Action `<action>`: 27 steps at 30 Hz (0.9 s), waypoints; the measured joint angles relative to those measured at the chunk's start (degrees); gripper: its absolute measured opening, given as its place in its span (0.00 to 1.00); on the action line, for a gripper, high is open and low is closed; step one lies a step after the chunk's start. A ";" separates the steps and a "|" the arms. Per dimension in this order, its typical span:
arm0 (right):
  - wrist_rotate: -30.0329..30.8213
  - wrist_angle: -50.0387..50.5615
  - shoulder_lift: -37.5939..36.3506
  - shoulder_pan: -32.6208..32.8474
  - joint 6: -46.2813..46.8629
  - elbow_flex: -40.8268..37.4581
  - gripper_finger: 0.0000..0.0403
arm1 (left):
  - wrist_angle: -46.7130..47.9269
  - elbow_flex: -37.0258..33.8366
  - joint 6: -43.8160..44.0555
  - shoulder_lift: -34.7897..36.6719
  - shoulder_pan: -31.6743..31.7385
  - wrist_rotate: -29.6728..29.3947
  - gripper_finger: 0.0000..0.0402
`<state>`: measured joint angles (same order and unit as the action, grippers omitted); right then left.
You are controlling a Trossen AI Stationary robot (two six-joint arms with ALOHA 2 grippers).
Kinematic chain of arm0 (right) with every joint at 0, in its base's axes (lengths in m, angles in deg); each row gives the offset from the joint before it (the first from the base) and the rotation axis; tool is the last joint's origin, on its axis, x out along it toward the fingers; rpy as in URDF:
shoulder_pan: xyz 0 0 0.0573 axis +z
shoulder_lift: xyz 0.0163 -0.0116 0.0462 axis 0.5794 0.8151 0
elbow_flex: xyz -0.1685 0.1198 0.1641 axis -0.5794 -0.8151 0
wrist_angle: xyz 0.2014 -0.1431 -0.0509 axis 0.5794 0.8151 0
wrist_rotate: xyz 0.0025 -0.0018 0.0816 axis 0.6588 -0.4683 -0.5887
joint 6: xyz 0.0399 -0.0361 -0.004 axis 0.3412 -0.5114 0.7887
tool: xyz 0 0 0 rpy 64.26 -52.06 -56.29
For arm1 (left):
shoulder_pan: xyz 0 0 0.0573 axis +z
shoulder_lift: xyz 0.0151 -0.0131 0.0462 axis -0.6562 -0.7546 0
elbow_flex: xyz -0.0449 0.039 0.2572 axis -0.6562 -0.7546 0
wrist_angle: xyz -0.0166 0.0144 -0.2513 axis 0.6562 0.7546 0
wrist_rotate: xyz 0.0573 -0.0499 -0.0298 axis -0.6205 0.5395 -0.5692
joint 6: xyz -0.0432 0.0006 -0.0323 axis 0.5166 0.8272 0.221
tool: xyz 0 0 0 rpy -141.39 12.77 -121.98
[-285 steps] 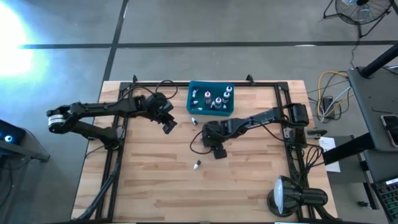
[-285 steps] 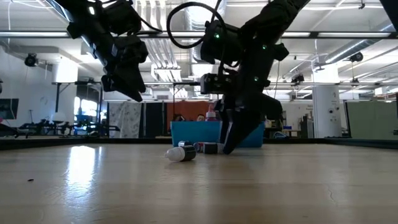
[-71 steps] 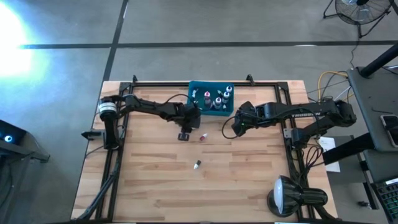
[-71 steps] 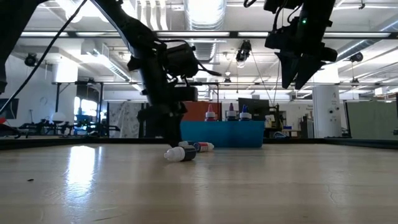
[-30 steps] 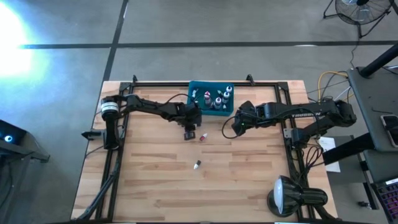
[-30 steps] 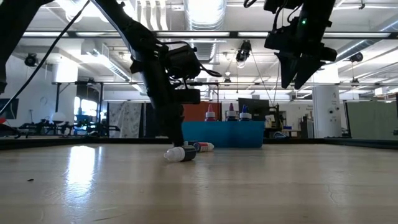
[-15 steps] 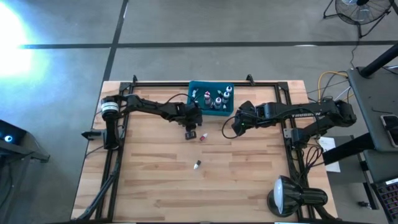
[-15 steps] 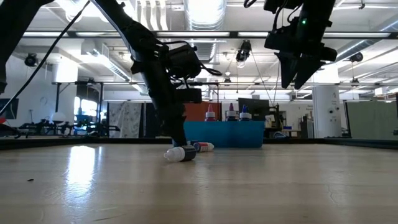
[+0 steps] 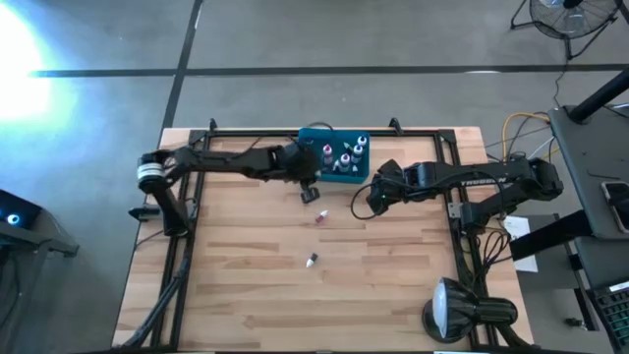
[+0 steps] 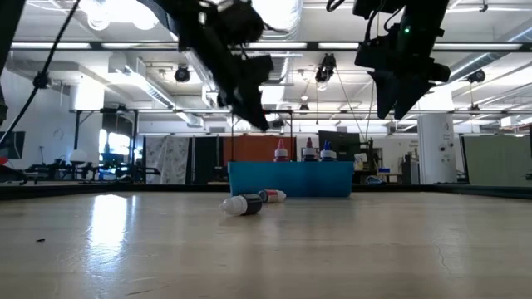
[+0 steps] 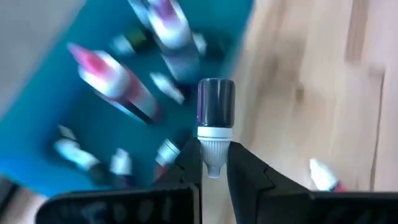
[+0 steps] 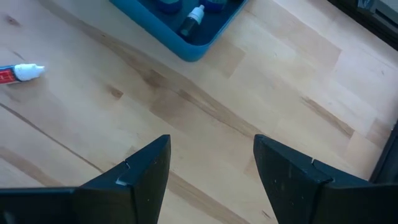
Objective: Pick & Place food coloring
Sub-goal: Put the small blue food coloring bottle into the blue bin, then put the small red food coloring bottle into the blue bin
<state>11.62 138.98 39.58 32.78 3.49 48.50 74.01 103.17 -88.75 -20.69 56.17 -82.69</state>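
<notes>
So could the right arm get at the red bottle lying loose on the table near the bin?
Probably yes. The right gripper hangs open just beside the red bottle, with only bare table between them. The left gripper, shut on a dark bottle, is up by the bin.

Big open industrial lab/workshop. Exposed ceiling ducts (image 10: 274, 21) w/ strip lights, concrete floor (image 9: 295, 39). Wood bench (image 9: 256, 285) in black frame, floor fan (image 9: 565, 15) nearby.

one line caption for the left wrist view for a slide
Left pincer shut on a dark food coloring bottle by its white cap, held above the teal bin of other bottles.
</notes>
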 joint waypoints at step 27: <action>-6.37 -8.25 0.04 -1.76 -21.19 -1.73 0.56 | 6.61 2.18 -5.19 0.56 4.82 3.06 0.40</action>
<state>5.25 130.73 39.63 31.02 -17.70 46.77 80.63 105.35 -93.94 -20.13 60.99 -79.63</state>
